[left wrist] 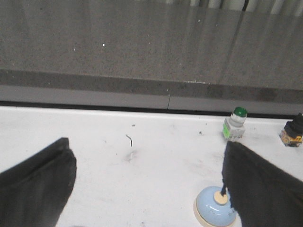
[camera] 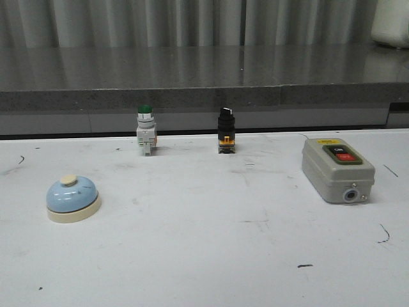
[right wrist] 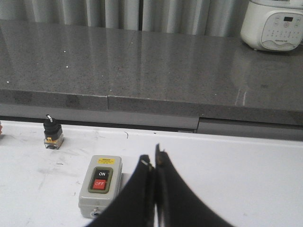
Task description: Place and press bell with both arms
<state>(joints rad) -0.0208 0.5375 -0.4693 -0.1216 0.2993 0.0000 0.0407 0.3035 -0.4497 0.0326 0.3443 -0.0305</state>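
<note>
Front view: bell (camera: 73,199) sits upright on table (camera: 204,256), knob up.

Your right tool (right wrist: 154,163) has its fingers pressed together over the white bench (right wrist: 246,175). Just beside it sits the grey switch box (right wrist: 100,185); a black selector switch (right wrist: 52,131) stands near the bench's far edge.

Green-capped push button (camera: 145,130), black selector switch (camera: 225,130) (both upright), grey switch box (camera: 337,169).

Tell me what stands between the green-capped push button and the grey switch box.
The black selector switch stands between the green-capped push button and the grey switch box, shown in the front view.
</note>
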